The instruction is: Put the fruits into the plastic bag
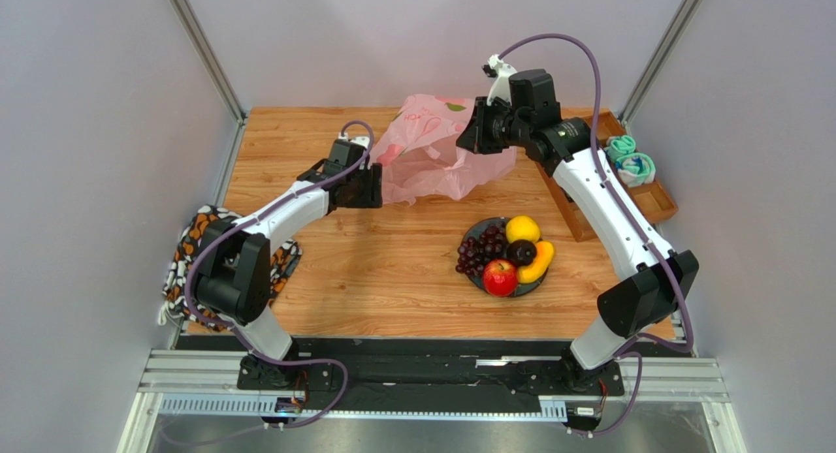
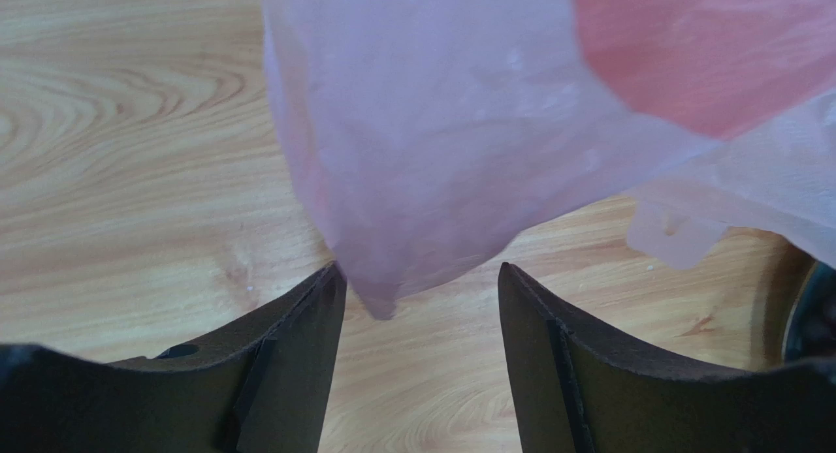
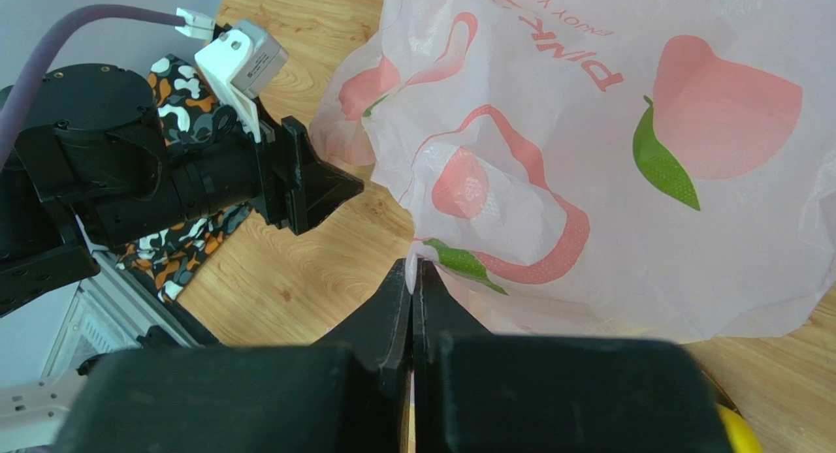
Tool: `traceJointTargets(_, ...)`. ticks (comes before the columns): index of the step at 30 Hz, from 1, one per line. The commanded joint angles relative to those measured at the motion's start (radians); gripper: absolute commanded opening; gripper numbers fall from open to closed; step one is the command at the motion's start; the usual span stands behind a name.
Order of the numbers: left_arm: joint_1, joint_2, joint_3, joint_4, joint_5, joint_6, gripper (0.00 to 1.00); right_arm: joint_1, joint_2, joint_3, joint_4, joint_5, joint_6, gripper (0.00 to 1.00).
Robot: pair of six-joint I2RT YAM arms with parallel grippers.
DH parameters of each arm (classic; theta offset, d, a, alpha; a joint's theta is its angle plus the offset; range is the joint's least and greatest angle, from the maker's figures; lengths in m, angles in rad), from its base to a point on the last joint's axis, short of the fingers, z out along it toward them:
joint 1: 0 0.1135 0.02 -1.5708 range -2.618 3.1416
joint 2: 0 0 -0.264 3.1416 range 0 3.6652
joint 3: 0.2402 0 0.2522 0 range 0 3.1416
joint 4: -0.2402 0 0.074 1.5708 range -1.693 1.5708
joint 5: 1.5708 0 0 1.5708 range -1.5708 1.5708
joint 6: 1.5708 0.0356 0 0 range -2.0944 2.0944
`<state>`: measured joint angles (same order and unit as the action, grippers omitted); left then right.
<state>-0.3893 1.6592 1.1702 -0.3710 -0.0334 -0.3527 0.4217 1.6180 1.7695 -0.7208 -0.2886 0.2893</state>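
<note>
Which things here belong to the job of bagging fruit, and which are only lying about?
For the job: translucent pink plastic bag, red apple, round yellow citrus, yellow banana, dark plum-like ball, dark purple grapes.
Lying about: orange-black patterned cloth, teal coiled bundles, brown wooden tray.
</note>
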Motion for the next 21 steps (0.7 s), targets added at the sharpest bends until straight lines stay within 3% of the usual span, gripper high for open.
traceJointTargets(1, 0.004, -0.044, -0.009, 0.141, 0.069, 0.021, 0.66, -0.004, -0.049, -0.015, 0.032, -0.052, 0.019, 0.00)
traceJointTargets(4, 0.004, -0.030, -0.003, 0.158, 0.038, 0.023, 0.56, -0.006, -0.058, -0.025, 0.031, -0.060, 0.019, 0.00)
traceJointTargets(7, 0.003, -0.021, 0.009, 0.155, 0.008, 0.038, 0.30, -0.004, -0.070, -0.039, 0.026, -0.055, 0.010, 0.00)
traceJointTargets(8, 0.003, -0.029, 0.008, 0.155, 0.003, 0.043, 0.10, -0.006, -0.072, -0.041, 0.021, -0.050, 0.004, 0.00)
traceJointTargets(9, 0.003, -0.051, 0.005, 0.156, -0.008, 0.050, 0.02, -0.006, -0.076, -0.047, 0.017, -0.035, -0.001, 0.00)
traceJointTargets(14, 0.003, -0.196, -0.004, 0.150, -0.036, 0.078, 0.00, -0.009, -0.078, -0.058, 0.011, 0.003, -0.039, 0.00)
traceJointTargets(17, 0.003, -0.327, 0.000, 0.100, 0.027, 0.086, 0.00, -0.009, -0.072, -0.050, -0.005, 0.078, -0.071, 0.00)
traceJointTargets(21, 0.003, -0.549, -0.007, 0.061, 0.250, 0.150, 0.00, -0.009, -0.063, -0.045, -0.005, 0.260, -0.116, 0.00)
